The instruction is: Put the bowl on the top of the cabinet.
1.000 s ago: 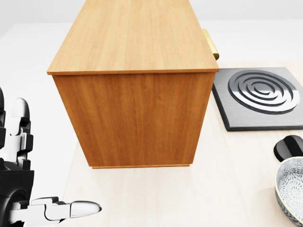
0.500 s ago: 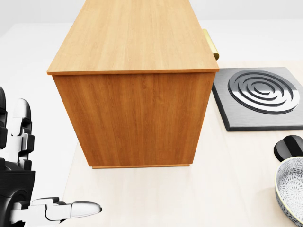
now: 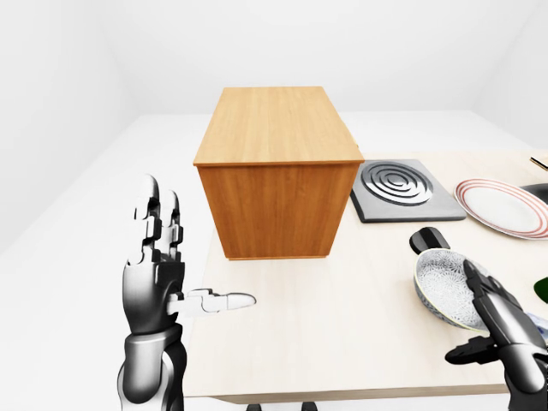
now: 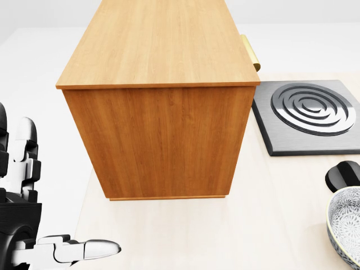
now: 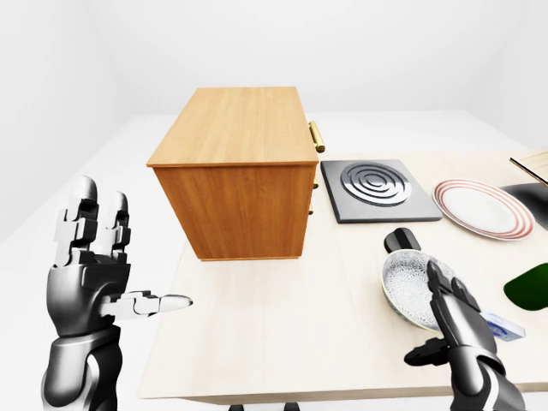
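Left hand [image 3: 158, 274], lower left of the left-eye view: standing upright beside the table edge with fingers close together and thumb pointing right, holding and touching nothing; apparently parked clear of the work. Cabinet [image 3: 278, 171], upper centre: sitting on the pale table [image 3: 325, 334], its flat wooden top bare and so seemingly free to receive the bowl; brass handles [image 5: 316, 137] are showing on its right side in the right-eye view. Stove plate [image 3: 398, 188], right of the cabinet and just beside it: lying flat on the table. Round black object [image 3: 425, 241], below the stove plate: sitting just above the bowl; its nature cannot be told. Bowl [image 3: 447, 287], lower right: resting on the table, well apart from the cabinet, not yet lifted. Striped plate [image 3: 503, 205], far right: lying flat. Right hand [image 5: 454, 330], lower right corner: fingers extended and open, reaching toward the bowl's near rim, seemingly preparing a grasp; whether it is touching cannot be told.
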